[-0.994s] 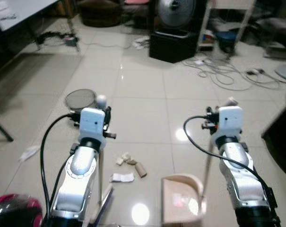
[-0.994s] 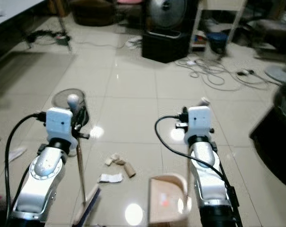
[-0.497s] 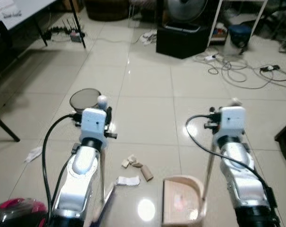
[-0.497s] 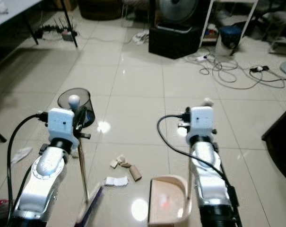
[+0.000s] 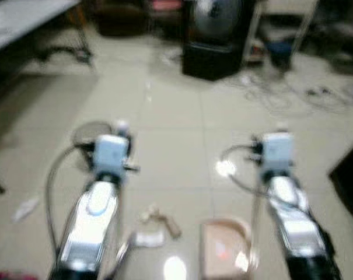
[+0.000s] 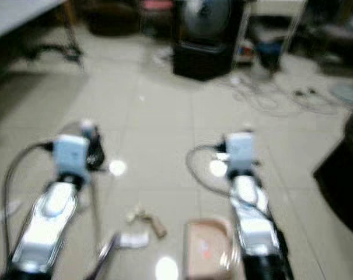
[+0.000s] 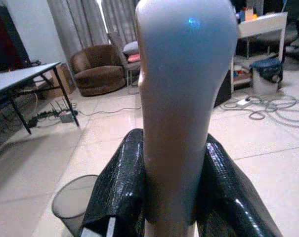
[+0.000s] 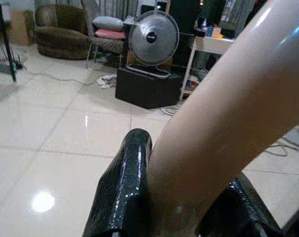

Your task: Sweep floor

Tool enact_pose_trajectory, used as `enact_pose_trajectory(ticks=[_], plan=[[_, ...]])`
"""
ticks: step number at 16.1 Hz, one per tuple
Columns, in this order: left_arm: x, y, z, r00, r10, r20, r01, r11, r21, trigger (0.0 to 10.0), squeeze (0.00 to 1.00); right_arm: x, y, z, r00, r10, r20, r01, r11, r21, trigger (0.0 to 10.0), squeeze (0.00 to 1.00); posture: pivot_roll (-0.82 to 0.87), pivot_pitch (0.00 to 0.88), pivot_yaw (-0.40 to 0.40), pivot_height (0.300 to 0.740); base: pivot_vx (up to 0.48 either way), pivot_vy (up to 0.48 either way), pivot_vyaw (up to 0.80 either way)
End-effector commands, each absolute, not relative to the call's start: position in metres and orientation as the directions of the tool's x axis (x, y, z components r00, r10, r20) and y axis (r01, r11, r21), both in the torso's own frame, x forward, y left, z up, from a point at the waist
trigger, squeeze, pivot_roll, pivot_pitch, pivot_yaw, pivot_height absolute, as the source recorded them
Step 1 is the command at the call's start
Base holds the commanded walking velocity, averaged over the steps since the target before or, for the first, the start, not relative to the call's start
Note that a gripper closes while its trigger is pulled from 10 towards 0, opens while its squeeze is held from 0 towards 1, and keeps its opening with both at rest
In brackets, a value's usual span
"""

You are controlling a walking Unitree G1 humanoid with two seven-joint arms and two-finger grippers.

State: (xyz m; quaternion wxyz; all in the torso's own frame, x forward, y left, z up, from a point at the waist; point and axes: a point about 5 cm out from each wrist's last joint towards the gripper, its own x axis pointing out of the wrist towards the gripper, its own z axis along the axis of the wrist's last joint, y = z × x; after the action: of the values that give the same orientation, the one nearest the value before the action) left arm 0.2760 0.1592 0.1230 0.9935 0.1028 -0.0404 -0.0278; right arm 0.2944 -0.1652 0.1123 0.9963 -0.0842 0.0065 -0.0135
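The broom handle (image 7: 186,98) sits squarely between my left gripper's (image 7: 181,197) two black fingers (image 7: 117,190), which press on it from both sides, its rounded pale top rising past the fingertips. In the blurred head views I see the thin shaft running down beside my left arm to the broom head (image 5: 125,248) low on the tiled floor (image 5: 176,116). My right gripper (image 8: 181,197) is clamped around the dustpan handle (image 8: 228,113), a thick beige tube slanting across between its fingers. The dustpan (image 5: 226,254) itself rests on the floor just beside my right arm. Between the broom head and dustpan lies a small cluster of litter (image 5: 156,224), near both. A mesh wastebasket (image 7: 72,202) stands on the floor beyond my left gripper.
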Motion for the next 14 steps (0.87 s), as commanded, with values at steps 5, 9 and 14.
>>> enact_pose_trajectory(ticks=[5,9,14], plan=[[0.28,0.153,0.13,0.991,-0.08,0.107,0.056,0.976,0.21,10.0,0.0,0.296,-0.18,0.122,0.995,-0.096,0.036,0.101,0.984,-0.146,10.0,0.0,-0.04,0.015,0.04,0.74,0.363,0.0,0.58],[0.282,0.151,0.13,0.99,-0.088,0.109,0.064,0.976,0.208,10.0,0.0,0.295,-0.186,0.121,0.992,-0.123,0.038,0.128,0.982,-0.142,10.0,0.0,-0.04,0.015,0.041,0.74,0.363,0.0,0.0],[0.284,0.149,0.129,0.989,-0.099,0.11,0.076,0.976,0.204,10.0,0.0,0.295,-0.188,0.119,0.992,-0.121,0.037,0.126,0.979,-0.162,10.0,0.0,-0.05,0.008,0.045,0.74,0.359,0.0,0.0]])
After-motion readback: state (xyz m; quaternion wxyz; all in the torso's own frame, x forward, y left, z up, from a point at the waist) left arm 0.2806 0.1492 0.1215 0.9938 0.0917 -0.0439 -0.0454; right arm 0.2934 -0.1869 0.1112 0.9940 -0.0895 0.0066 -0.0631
